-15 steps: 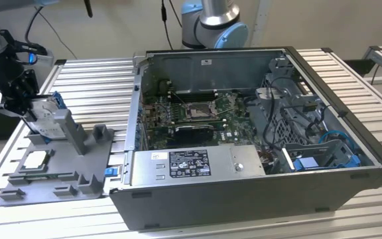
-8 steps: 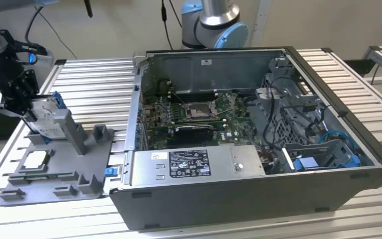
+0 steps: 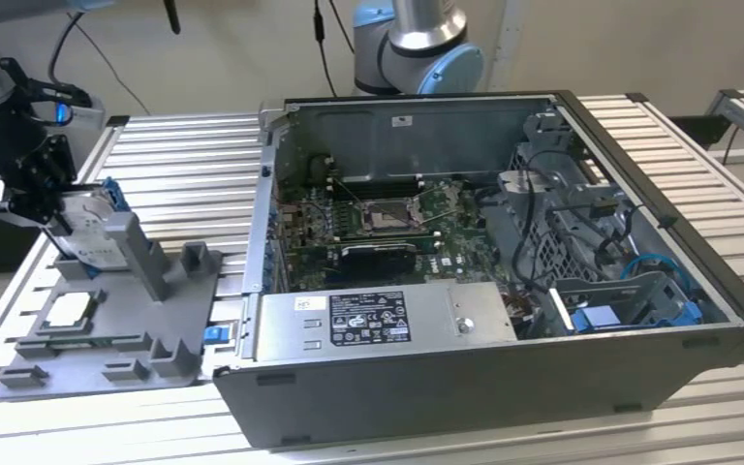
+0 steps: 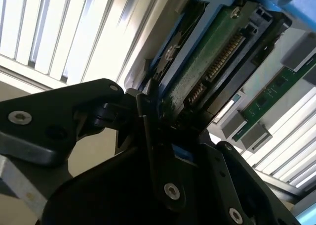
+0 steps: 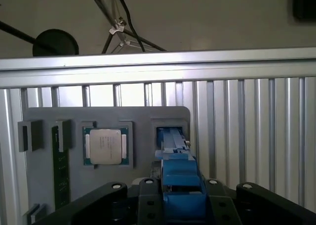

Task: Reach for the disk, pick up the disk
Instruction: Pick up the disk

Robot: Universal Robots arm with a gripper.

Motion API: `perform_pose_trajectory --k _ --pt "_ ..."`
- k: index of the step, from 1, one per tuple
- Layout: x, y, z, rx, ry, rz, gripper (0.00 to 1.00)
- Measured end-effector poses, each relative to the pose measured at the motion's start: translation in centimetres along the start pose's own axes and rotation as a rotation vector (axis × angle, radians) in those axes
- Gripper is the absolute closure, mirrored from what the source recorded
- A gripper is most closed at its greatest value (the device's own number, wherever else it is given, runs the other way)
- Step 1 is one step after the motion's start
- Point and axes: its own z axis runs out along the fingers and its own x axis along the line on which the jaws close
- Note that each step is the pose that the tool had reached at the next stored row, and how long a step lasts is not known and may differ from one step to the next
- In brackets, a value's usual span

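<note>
The disk (image 3: 85,234), silver-grey with a white label and a blue frame, stands on edge at the back of the grey fixture plate (image 3: 152,334), at the exterior view's left. My black gripper (image 3: 51,208) reaches it from the left, its jaws closed against the disk's two sides. In the first wrist view the disk's blue frame (image 5: 178,178) runs from the fixture's slot (image 5: 170,135) to between my fingers (image 5: 148,190). The second wrist view shows the disk's green circuit-board face (image 4: 207,62) clamped at the gripper (image 4: 163,111).
A square silver chip (image 3: 69,308) and a memory stick (image 5: 60,170) lie in the fixture. An open computer case (image 3: 476,378) with a grey power-supply box (image 3: 372,318) stands right of it on the slatted table (image 3: 178,165). Another arm's base (image 3: 418,48) stands behind.
</note>
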Motion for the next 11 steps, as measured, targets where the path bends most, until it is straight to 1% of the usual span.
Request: perform_pose_trajectory --k 11 --pt "0.00 0.00 0.00 0.0001 0.0010 0.000 1.00"
